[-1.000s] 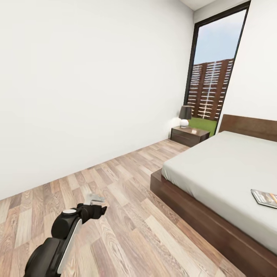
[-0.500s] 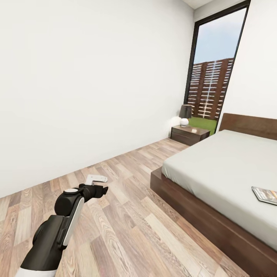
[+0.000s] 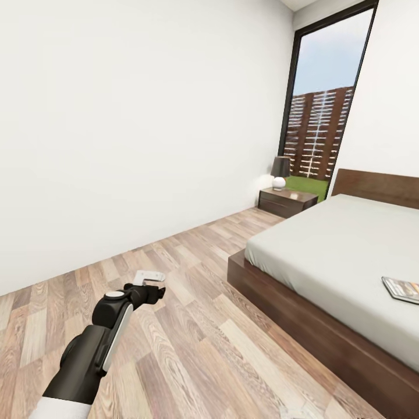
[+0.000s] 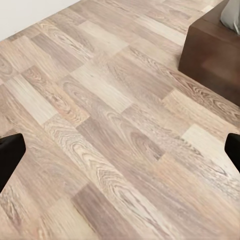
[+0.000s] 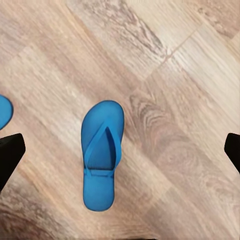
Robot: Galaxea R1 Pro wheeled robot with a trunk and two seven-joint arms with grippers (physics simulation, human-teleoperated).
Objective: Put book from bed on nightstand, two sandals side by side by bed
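The book (image 3: pixel 401 289) lies on the pale grey mattress of the bed (image 3: pixel 349 250), near the right edge of the head view. A dark nightstand (image 3: pixel 287 202) stands beyond the bed by the window. My left gripper (image 3: pixel 148 279) reaches out over the plank floor, left of the bed. In its wrist view it (image 4: pixel 120 150) is open, with only floor between the fingertips (image 4: pixel 10 155). My right gripper (image 5: pixel 120 150) is open above a blue sandal (image 5: pixel 101 155) that lies flat on the floor. The edge of a second sandal (image 5: pixel 4 107) shows beside it.
A lamp (image 3: pixel 280 173) with a dark shade stands on the nightstand. The tall window (image 3: pixel 323 105) is behind it. A white wall (image 3: pixel 128 128) runs along the left. The bed frame's dark corner (image 4: pixel 210 50) shows in the left wrist view. Wood floor (image 3: pixel 198 314) stretches between wall and bed.
My left arm has stretched farther forward and risen in the head view. The book, bed and nightstand stay put.
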